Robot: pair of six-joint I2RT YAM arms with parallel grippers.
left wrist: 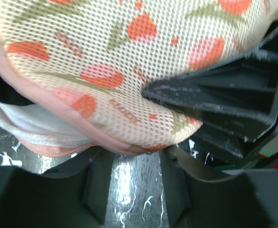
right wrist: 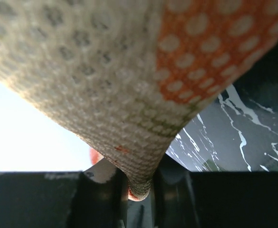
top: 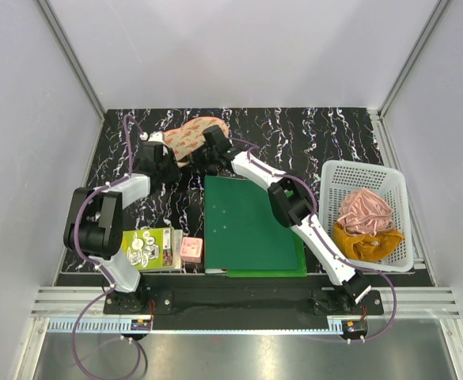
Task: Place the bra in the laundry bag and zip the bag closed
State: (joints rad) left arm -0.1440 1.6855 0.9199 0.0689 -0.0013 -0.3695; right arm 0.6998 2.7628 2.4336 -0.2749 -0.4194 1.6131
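The laundry bag [top: 190,136], peach mesh printed with red tulips, lies at the back middle of the black marbled table. My left gripper [top: 170,161] is at its left end. In the left wrist view the bag [left wrist: 105,71] fills the frame, and its pink rim sits just past the tips of my left gripper [left wrist: 136,159], whose jaws stand apart with bare table between them. My right gripper [top: 212,150] is at the bag's right end, and in its wrist view it [right wrist: 139,187] is shut on a fold of the bag [right wrist: 105,95]. The bra is hidden.
A green board [top: 251,229] lies flat in the middle. A white plastic basket [top: 397,178] at the right holds a pink satin cloth [top: 366,212] and a mustard-orange cloth [top: 366,244]. A green illustrated book [top: 148,247] and a small pink box [top: 191,250] lie front left.
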